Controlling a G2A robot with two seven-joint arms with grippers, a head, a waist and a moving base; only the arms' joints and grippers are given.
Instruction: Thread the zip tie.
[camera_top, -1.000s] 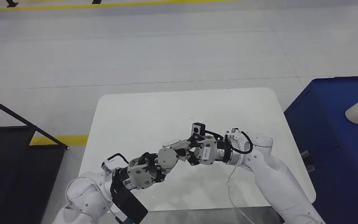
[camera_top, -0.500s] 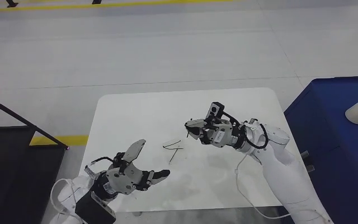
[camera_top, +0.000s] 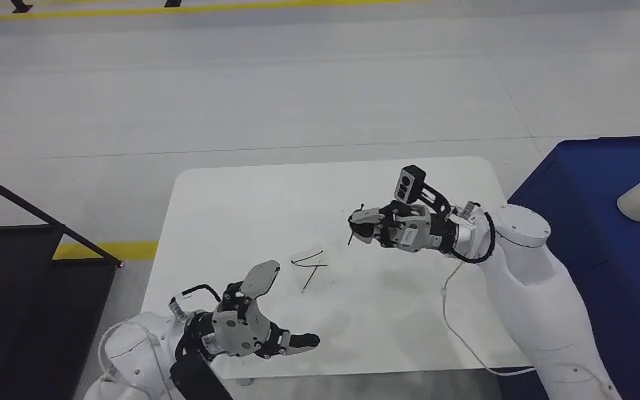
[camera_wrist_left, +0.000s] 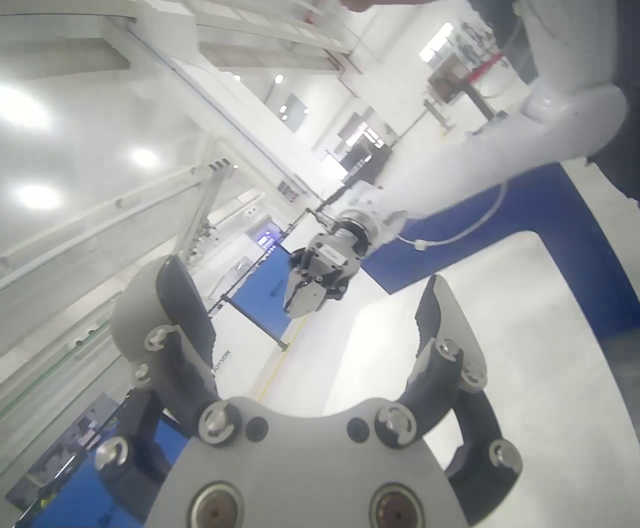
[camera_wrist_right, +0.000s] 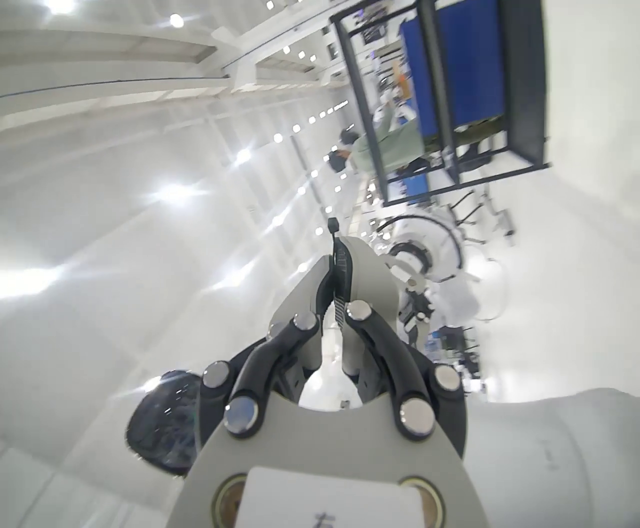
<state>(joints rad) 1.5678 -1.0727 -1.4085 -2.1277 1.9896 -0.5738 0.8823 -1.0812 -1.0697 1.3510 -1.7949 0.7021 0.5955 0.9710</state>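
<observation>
My right gripper (camera_top: 362, 226) hangs above the table's middle right, shut on a thin black zip tie (camera_top: 352, 226). In the right wrist view the tie (camera_wrist_right: 335, 240) stands out past the closed fingertips (camera_wrist_right: 345, 265), its small head on top. My left gripper (camera_top: 283, 310) is near the table's front left edge, wide open with nothing in it. Its fingers (camera_wrist_left: 182, 310) spread apart in the left wrist view, which looks across at the right gripper (camera_wrist_left: 302, 300). Three more black zip ties (camera_top: 310, 263) lie touching on the white table (camera_top: 240, 210) between the arms.
A blue cabinet (camera_top: 585, 220) stands just off the table's right side. A dark frame (camera_top: 40, 290) is at the left, beyond the table. The back half of the table is bare.
The two grippers were close together over the table's middle; they have parted. The left one drew back to the front left and opened, the right one moved right with its tie.
</observation>
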